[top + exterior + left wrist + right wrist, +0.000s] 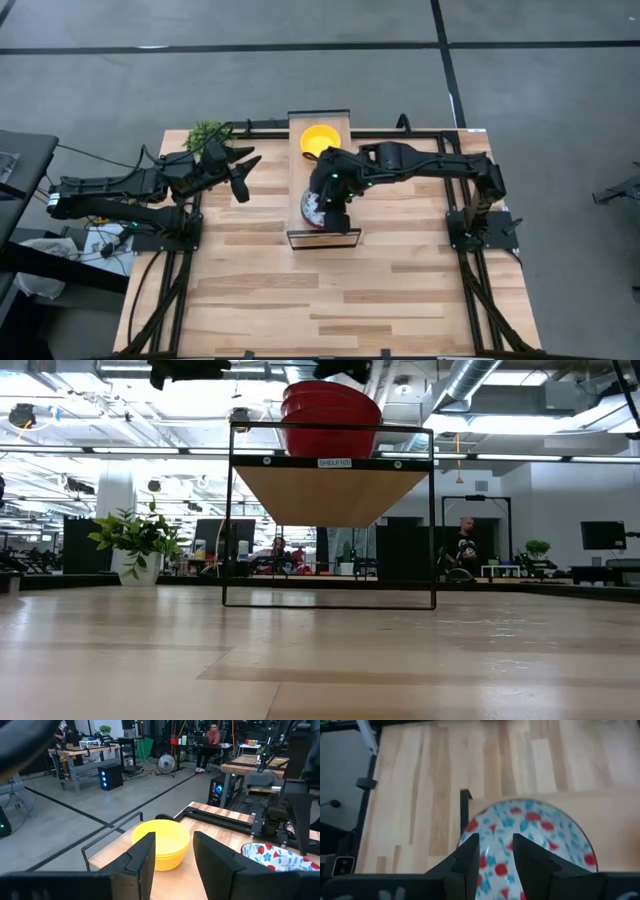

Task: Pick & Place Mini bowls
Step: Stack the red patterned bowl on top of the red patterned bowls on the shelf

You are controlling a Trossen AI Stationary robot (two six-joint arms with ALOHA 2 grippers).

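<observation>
A raised wooden shelf (298, 172) on a black frame stands mid-table. Stacked yellow mini bowls (320, 138) (161, 845) sit at its far end. Floral mini bowls (311, 207) (535, 832), red outside (332, 418), sit stacked at its near end. My right gripper (495, 857) (330, 208) slants down over the top floral bowl, open, with the bowl's patterned inside showing between its fingers. My left gripper (172, 862) (246, 172) hovers level to the left of the shelf, open and with nothing in it, facing the yellow bowls. My right gripper stands open over the top floral bowl's inside (495, 845), coming from above at a slant. The gripper body hides the bowl's right side. I cannot tell whether the fingers touch the bowl.
A small green potted plant (207, 133) (135, 540) stands at the table's far left corner, just behind my left gripper. Black frame rails (440, 135) run along the table's far edge and both sides. Bare wooden tabletop (330, 300) lies on the near side of the shelf.
</observation>
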